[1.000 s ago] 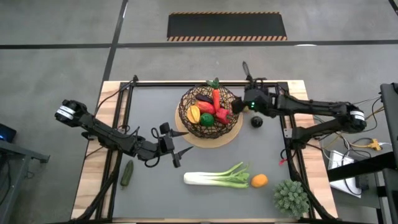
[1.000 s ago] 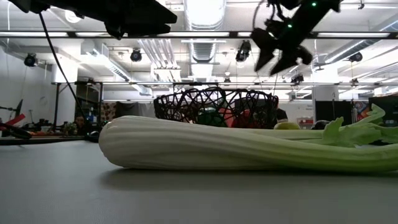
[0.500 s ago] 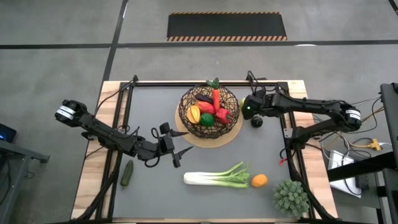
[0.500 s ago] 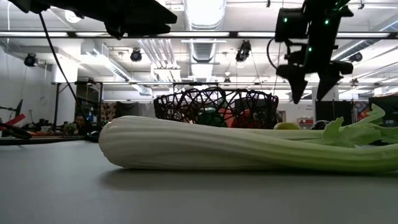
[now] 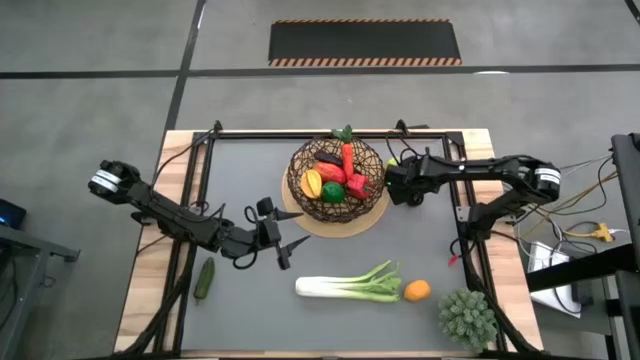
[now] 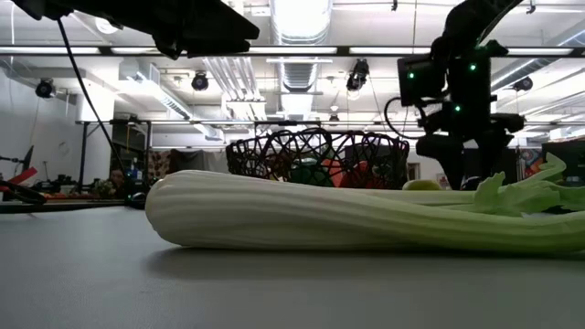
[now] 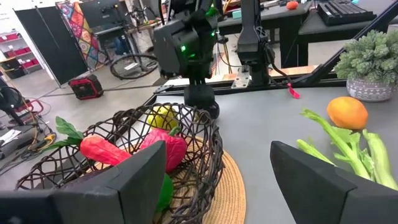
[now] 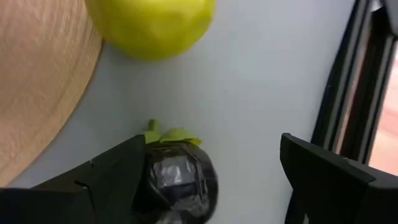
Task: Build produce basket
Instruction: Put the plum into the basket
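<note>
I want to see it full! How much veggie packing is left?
Done: basket holds carrot and peppers. In hand: nothing; open right gripper is above the eggplant, beside the apple. Left: leek, orange, cucumber. Left gripper waits open.

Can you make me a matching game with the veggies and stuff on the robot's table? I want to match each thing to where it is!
Things:
1. carrot
2. cucumber
3. orange
4. eggplant

Places:
A. on the grey mat, left side
B. under the right pincer, on the grey mat
C. inside the basket
D. at the leafy end of the leek

Pairs: 1-C, 2-A, 3-D, 4-B
</note>
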